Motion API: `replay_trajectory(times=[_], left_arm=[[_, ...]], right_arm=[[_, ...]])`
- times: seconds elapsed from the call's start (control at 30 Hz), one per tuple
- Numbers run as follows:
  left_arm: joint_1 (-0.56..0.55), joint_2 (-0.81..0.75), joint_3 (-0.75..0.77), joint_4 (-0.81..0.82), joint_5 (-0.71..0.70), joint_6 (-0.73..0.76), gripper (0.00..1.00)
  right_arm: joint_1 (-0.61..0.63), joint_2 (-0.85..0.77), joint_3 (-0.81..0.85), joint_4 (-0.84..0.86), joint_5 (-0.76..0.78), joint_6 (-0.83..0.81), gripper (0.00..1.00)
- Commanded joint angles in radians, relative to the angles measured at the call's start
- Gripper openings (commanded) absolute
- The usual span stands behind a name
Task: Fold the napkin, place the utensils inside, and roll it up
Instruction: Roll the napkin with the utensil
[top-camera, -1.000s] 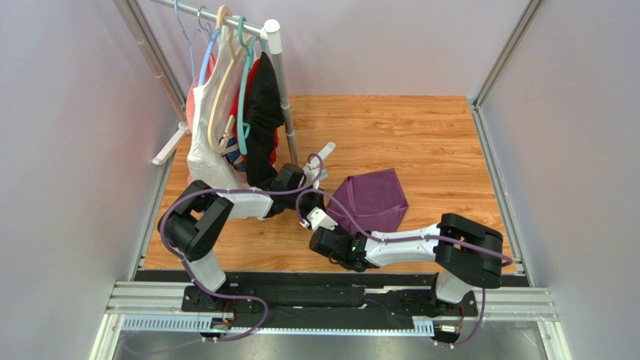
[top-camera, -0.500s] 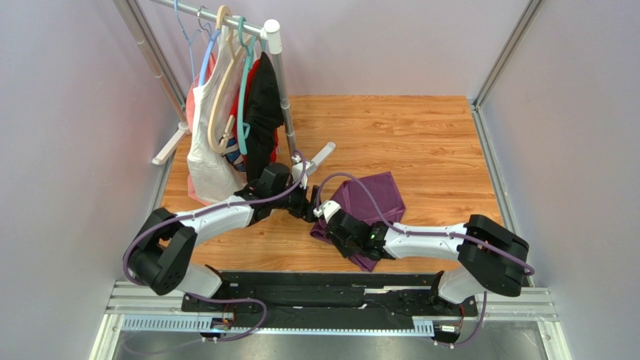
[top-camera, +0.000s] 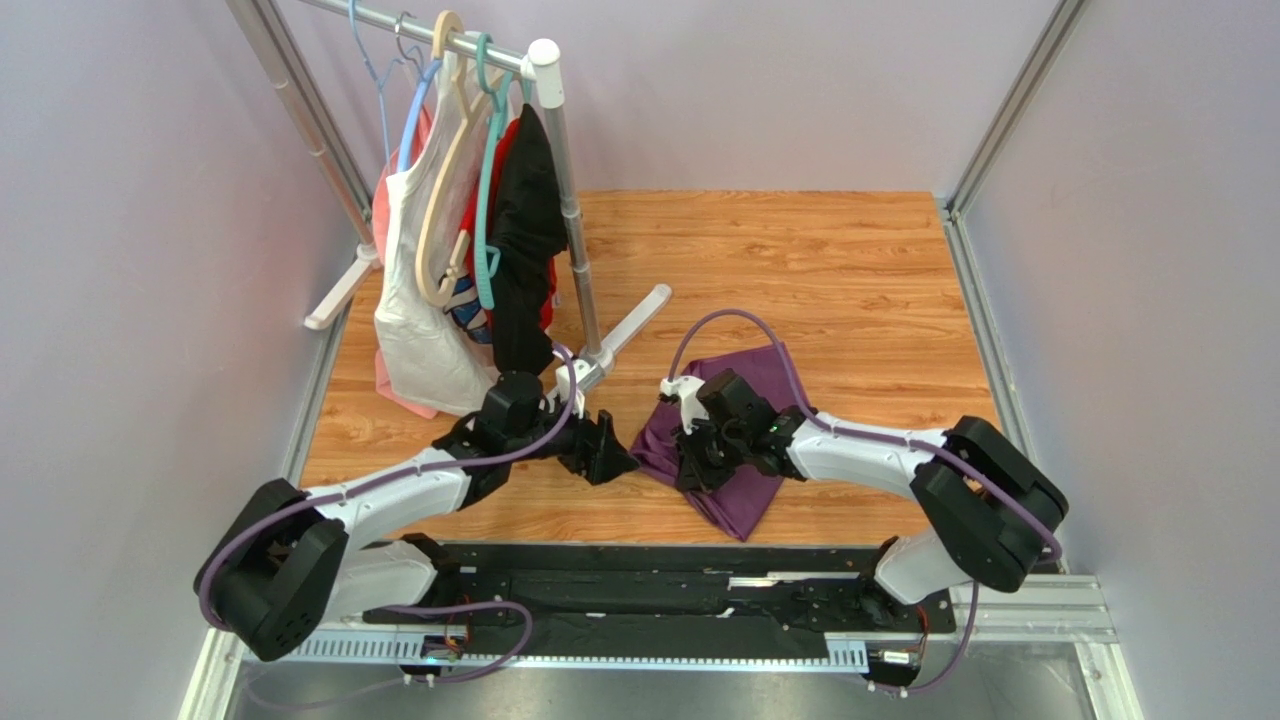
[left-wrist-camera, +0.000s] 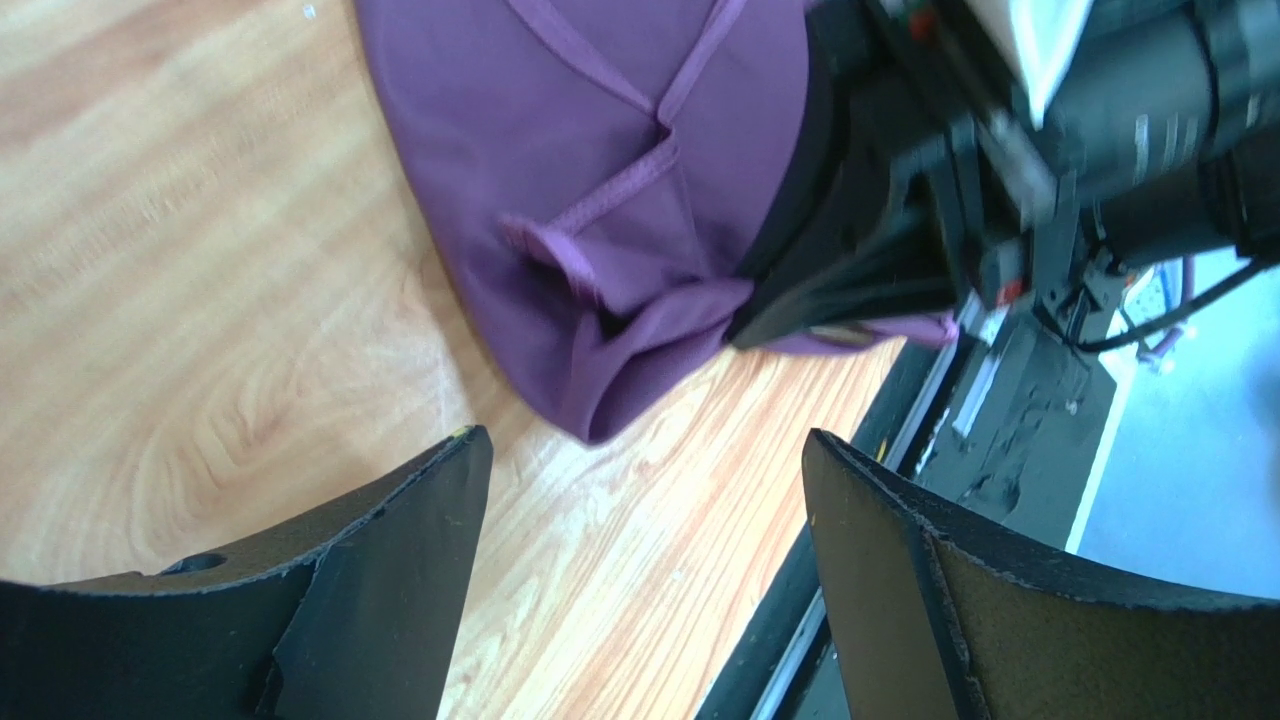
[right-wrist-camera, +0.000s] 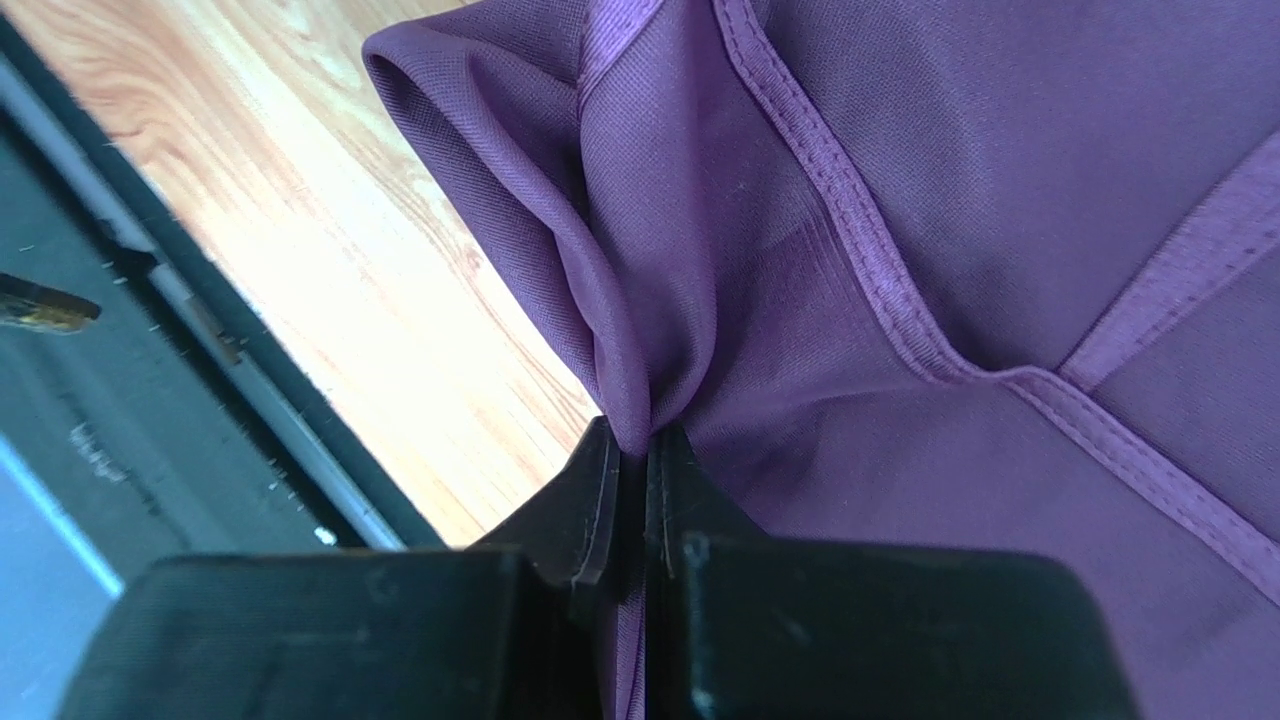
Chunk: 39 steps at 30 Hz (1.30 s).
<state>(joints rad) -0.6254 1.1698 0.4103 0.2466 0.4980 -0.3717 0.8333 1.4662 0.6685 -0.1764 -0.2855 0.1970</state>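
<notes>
The purple napkin (top-camera: 739, 503) lies rumpled and partly folded on the wooden table (top-camera: 842, 285), near the front edge. My right gripper (top-camera: 700, 444) sits at the cloth's left side. In the right wrist view it (right-wrist-camera: 646, 450) is shut on a gathered fold of the napkin (right-wrist-camera: 977, 195). My left gripper (top-camera: 604, 449) rests just left of the cloth, open and holding nothing. In the left wrist view its fingers (left-wrist-camera: 383, 578) stand wide over bare wood, the napkin (left-wrist-camera: 601, 165) lying just beyond them. The utensils are out of view.
A clothes rack (top-camera: 559, 180) with white, red and black garments (top-camera: 519, 225) on hangers stands at the back left; its white foot (top-camera: 634, 320) reaches toward the napkin. A black rail (top-camera: 646, 578) runs along the table's near edge. Walls close in both sides.
My left gripper opened, let go of the napkin and drew back toward the near left. The right gripper, still shut on the cloth, hardly moved.
</notes>
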Motion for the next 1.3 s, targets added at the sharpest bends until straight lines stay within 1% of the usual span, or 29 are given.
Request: replay_trajectory(times=[0.0,0.17,0.2,0.37,0.4,0.47,0.83,0.97,1.13,1.27], left_arm=[[-0.002,-0.038,-0.042,0.157,0.028,0.031,0.85],[-0.002,-0.021,-0.071,0.232,0.048,0.054,0.87],[-0.002,-0.018,-0.074,0.252,0.054,0.057,0.87],[-0.004,-0.019,-0.116,0.335,0.066,0.096,0.88],[-0.004,-0.019,-0.119,0.339,0.068,0.100,0.88],[-0.002,-0.012,-0.116,0.345,0.057,0.109,0.88],[-0.008,0.033,-0.130,0.395,-0.016,0.132,0.88],[-0.013,0.054,-0.156,0.457,-0.036,0.145,0.87],[-0.033,0.145,-0.145,0.511,-0.045,0.155,0.86],[-0.054,0.195,-0.126,0.545,-0.091,0.159,0.83]], right_arm=[[-0.054,0.032,0.048,0.000,-0.231,-0.027,0.00],[-0.111,0.104,0.094,0.000,-0.362,-0.034,0.00],[-0.118,0.117,0.098,0.000,-0.407,-0.037,0.00],[-0.183,0.189,0.140,-0.020,-0.507,-0.051,0.00],[-0.192,0.201,0.152,-0.020,-0.552,-0.051,0.00],[-0.213,0.223,0.161,-0.021,-0.593,-0.054,0.00],[-0.284,0.338,0.201,-0.032,-0.727,-0.080,0.00],[-0.304,0.358,0.207,-0.028,-0.757,-0.076,0.00],[-0.315,0.384,0.212,-0.011,-0.782,-0.064,0.00],[-0.316,0.398,0.214,-0.009,-0.790,-0.064,0.00]])
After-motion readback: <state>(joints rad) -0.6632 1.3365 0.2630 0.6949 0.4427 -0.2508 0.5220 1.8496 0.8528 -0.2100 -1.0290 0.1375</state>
